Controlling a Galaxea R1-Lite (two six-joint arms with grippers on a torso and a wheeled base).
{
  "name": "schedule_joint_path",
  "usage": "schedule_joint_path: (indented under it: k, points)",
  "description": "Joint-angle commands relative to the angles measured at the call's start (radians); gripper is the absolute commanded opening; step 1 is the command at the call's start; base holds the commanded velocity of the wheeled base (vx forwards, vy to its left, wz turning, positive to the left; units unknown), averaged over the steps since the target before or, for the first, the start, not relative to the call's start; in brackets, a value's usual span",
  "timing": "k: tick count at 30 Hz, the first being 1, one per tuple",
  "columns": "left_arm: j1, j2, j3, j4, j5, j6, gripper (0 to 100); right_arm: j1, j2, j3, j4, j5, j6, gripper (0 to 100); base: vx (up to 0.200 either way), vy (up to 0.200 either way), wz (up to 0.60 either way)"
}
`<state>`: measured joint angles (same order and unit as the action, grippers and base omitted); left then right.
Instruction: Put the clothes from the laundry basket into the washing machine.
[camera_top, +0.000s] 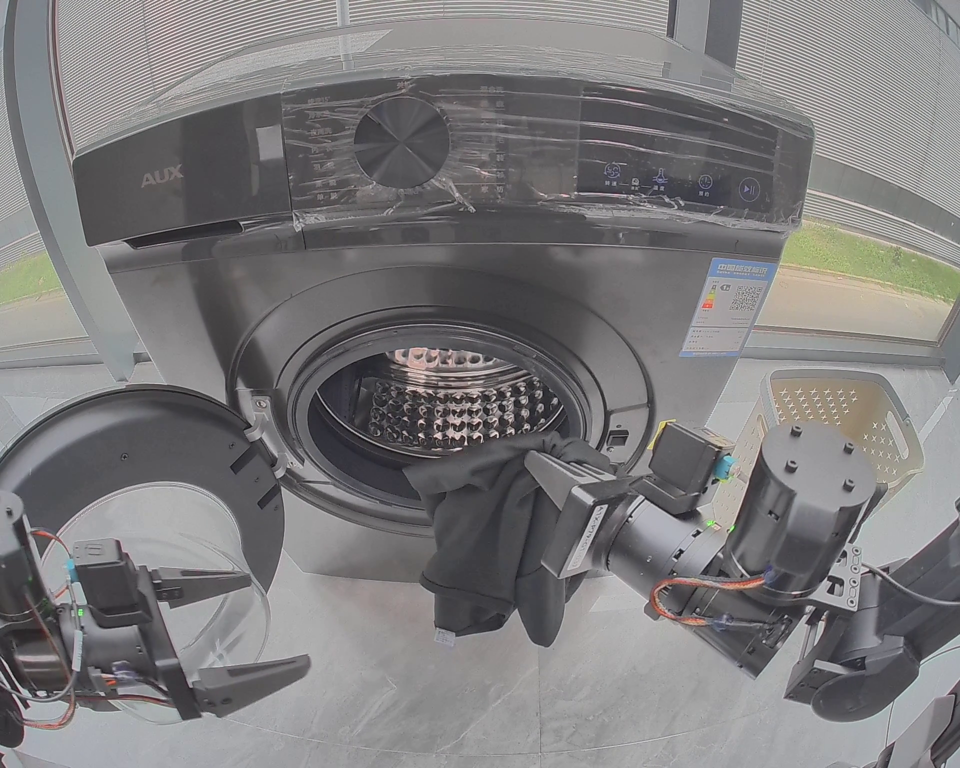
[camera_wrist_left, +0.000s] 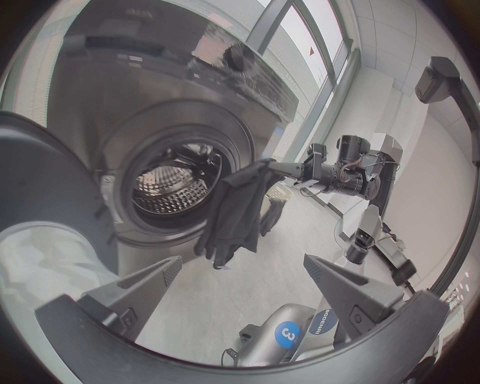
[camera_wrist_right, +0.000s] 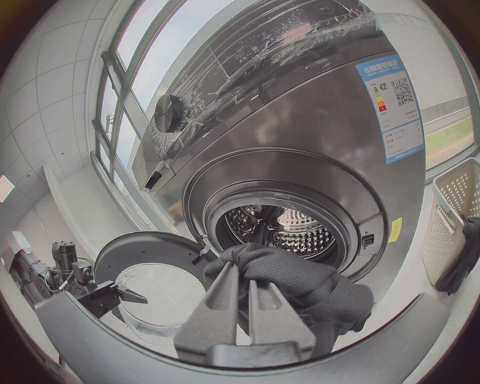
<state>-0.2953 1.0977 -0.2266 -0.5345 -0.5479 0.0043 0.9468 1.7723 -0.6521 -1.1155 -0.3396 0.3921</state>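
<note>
A grey front-loading washing machine (camera_top: 440, 230) stands ahead with its round door (camera_top: 140, 480) swung open to the left and its steel drum (camera_top: 450, 400) bare. My right gripper (camera_top: 545, 480) is shut on a black garment (camera_top: 490, 540), held just in front of the drum's lower right rim; the cloth hangs down toward the floor. The same garment (camera_wrist_right: 295, 285) drapes over the shut fingers (camera_wrist_right: 220, 305) in the right wrist view, and it (camera_wrist_left: 235, 215) hangs before the opening in the left wrist view. My left gripper (camera_top: 235, 630) is open low at the left, below the door. The cream laundry basket (camera_top: 850, 420) stands right of the machine.
Another dark cloth (camera_wrist_right: 465, 255) hangs over the basket's rim (camera_wrist_right: 452, 180). The floor (camera_top: 400, 690) is pale grey tile. Large windows run behind and beside the machine. The open door stands close above my left gripper.
</note>
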Motion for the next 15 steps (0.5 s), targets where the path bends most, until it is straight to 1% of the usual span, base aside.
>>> schedule_joint_path:
  k: [1, 2, 4, 6, 10, 13, 14, 15]
  points:
    - [-0.134, 0.274, -0.004, -0.113, 0.002, -0.001, 100, -0.003, 0.013, 0.002, -0.006, 0.001, 0.002, 0, 0.000, 0.000, 0.00]
    - [-0.134, 0.274, -0.004, -0.113, 0.002, -0.001, 100, -0.003, 0.013, 0.002, -0.006, 0.001, 0.002, 0, 0.000, 0.000, 0.00]
    - [-0.176, 0.334, -0.023, -0.116, 0.022, -0.003, 100, -0.003, 0.013, 0.002, -0.006, 0.002, 0.002, 0, 0.000, 0.000, 0.00]
    - [-0.191, 0.364, -0.036, -0.117, 0.026, -0.004, 100, -0.003, 0.013, 0.002, -0.006, 0.004, 0.002, 0, 0.000, 0.000, 0.00]
    - [-0.206, 0.410, -0.056, -0.131, 0.028, -0.004, 100, -0.003, 0.013, 0.002, -0.007, 0.008, 0.002, 0, 0.000, 0.000, 0.00]
    - [-0.209, 0.472, -0.074, -0.180, 0.028, -0.009, 100, -0.003, 0.012, 0.005, -0.006, 0.010, 0.002, 0, 0.000, 0.000, 0.00]
    - [-0.209, 0.472, -0.074, -0.180, 0.028, -0.009, 100, -0.003, 0.012, 0.005, -0.006, 0.010, 0.002, 0, 0.000, 0.000, 0.00]
    - [-0.209, 0.508, -0.086, -0.219, 0.029, -0.024, 100, -0.003, 0.013, 0.005, -0.006, 0.011, 0.002, 0, 0.000, 0.000, 0.00]
